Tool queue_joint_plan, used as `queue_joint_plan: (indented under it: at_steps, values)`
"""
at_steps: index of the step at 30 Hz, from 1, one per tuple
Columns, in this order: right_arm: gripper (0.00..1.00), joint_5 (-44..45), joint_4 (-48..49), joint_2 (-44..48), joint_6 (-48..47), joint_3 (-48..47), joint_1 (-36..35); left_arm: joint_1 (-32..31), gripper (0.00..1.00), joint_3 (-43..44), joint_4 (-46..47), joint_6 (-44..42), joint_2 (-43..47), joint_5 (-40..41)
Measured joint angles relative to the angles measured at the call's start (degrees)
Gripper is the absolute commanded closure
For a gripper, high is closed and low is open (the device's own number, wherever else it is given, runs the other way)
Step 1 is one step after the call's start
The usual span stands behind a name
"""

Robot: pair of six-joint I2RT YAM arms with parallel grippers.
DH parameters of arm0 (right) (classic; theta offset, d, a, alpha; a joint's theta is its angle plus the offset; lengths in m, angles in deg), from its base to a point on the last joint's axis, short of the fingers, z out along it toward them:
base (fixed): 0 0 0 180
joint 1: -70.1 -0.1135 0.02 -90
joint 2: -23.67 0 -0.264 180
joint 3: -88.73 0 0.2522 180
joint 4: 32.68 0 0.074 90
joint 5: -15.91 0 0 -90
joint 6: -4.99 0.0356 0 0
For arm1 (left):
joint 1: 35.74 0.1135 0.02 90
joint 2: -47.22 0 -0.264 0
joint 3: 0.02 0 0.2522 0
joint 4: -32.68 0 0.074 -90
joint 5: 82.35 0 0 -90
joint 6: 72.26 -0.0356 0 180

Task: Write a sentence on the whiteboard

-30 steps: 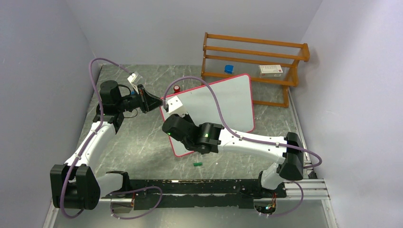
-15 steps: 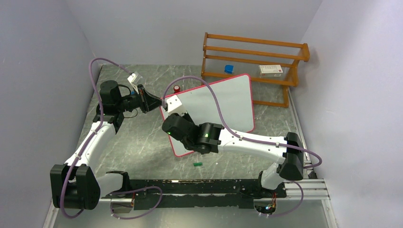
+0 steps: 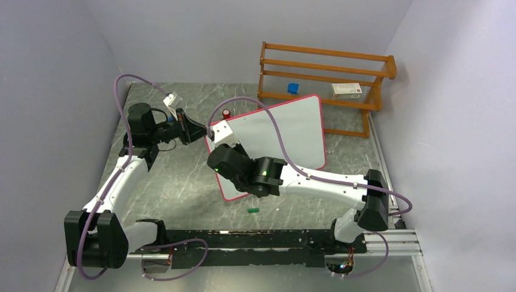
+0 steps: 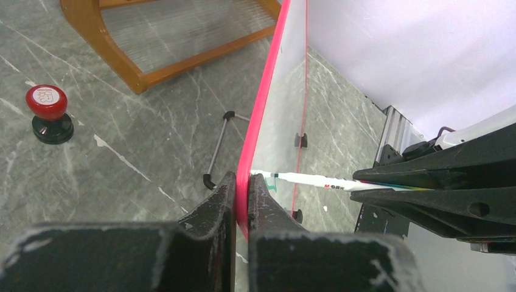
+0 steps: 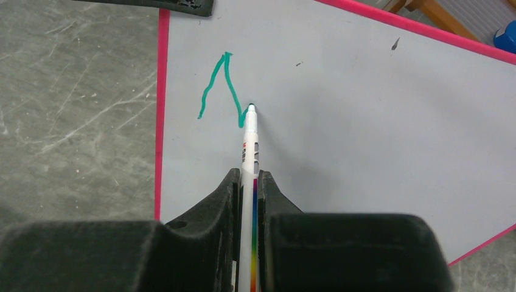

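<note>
The whiteboard (image 3: 286,131) is standing on the grey marble table (image 3: 176,182), about mid-table, just in front of a wooden rack (image 3: 322,73), with its writing face turned toward the arms. The exact tilt cannot be told.

The left gripper (image 4: 242,182) is clenching the board's pink-red rim at its left edge, one finger on each face.

The right gripper (image 5: 248,176) is grasping a white marker (image 5: 249,146) between its fingers, barrel pointing forward. The marker tip is touching the board face near the upper left corner.

Green writing (image 5: 219,85) is showing there as a single zigzag line, rising to a peak and dropping, then rising again to the marker tip. No whole word is showing.

A red-topped knob on a black base (image 4: 48,112) is sitting on the table behind the board's left edge, apart from it. A small green cap (image 3: 253,210) is lying on the table near the board's lower corner, beside the right arm. A blue item (image 3: 293,88) and a small box (image 3: 347,90) are resting on the rack.
</note>
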Motion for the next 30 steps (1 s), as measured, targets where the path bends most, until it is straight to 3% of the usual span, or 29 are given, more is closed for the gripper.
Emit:
queue_joint_plan:
  at_steps: [30]
  values:
    - [1.0,1.7,2.8,-0.1,-3.1,-1.6,1.0,0.0,0.95,0.0,0.2,0.0,0.0,-0.4]
